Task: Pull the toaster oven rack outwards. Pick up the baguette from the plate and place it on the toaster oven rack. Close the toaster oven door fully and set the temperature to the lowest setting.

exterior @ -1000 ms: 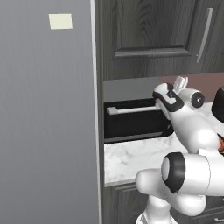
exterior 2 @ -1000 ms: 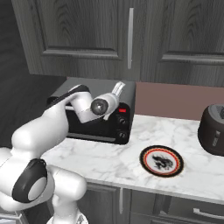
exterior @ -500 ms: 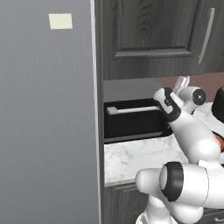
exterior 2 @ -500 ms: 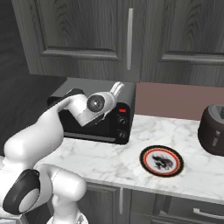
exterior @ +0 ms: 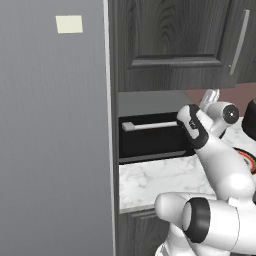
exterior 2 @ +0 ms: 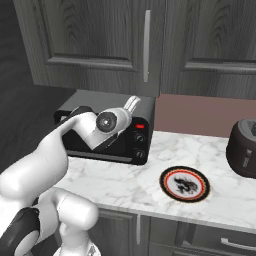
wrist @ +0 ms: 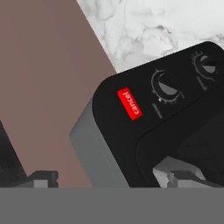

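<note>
Door shut on the toaster oven, plate bare on the surface. Gripper wide open, holding nothing, near the knobs. Temperature setting looks left to do.

Table: I see a white marble top veined in grey, with dark drawers below it.
Wall cabinets: dark woodgrain doors hang above, with a slim vertical silver handle.
Backsplash: plain reddish-brown panel.
Dark appliance: large rounded toaster at my right edge.
Tall grey panel: flat front bearing a pale label.
</note>
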